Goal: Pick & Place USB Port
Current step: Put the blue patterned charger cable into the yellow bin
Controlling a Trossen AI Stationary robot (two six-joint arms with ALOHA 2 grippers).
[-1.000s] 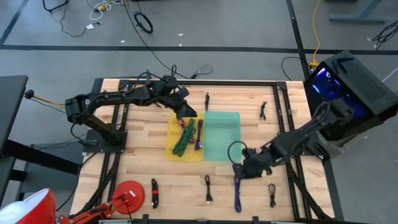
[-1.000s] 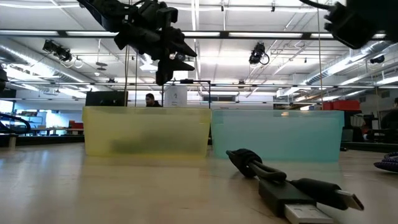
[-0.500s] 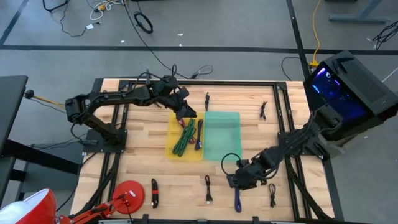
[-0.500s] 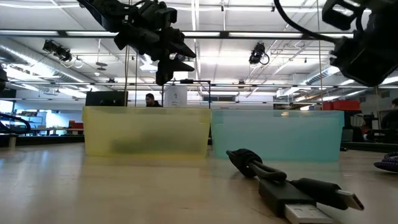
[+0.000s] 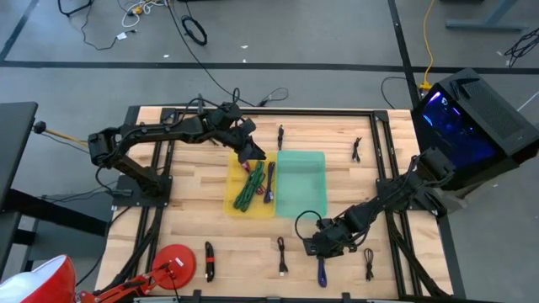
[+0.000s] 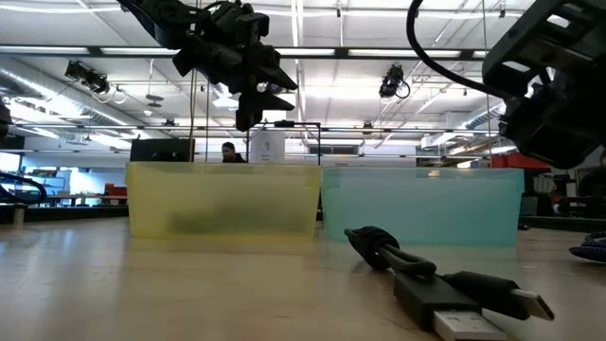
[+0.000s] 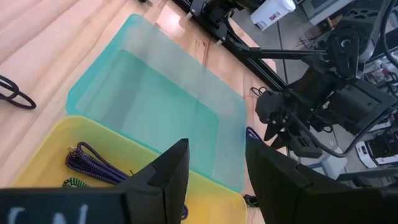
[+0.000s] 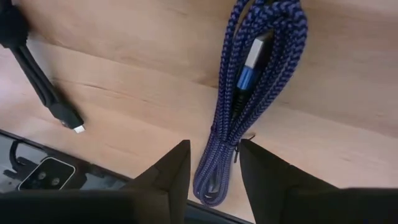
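A coiled blue-and-black braided USB cable with a blue plug at its middle lies flat on the light wooden table, directly under the right gripper, whose dark fingers stand parted with the bundle's lower loops between their tips, nothing clasped; bare wood surrounds the coil, and the table's front edge runs just beyond the fingertips; a thin black cable lies well off to one side; the left gripper hangs open above the yellow plastic bin holding green cables, beside the teal plastic bin.
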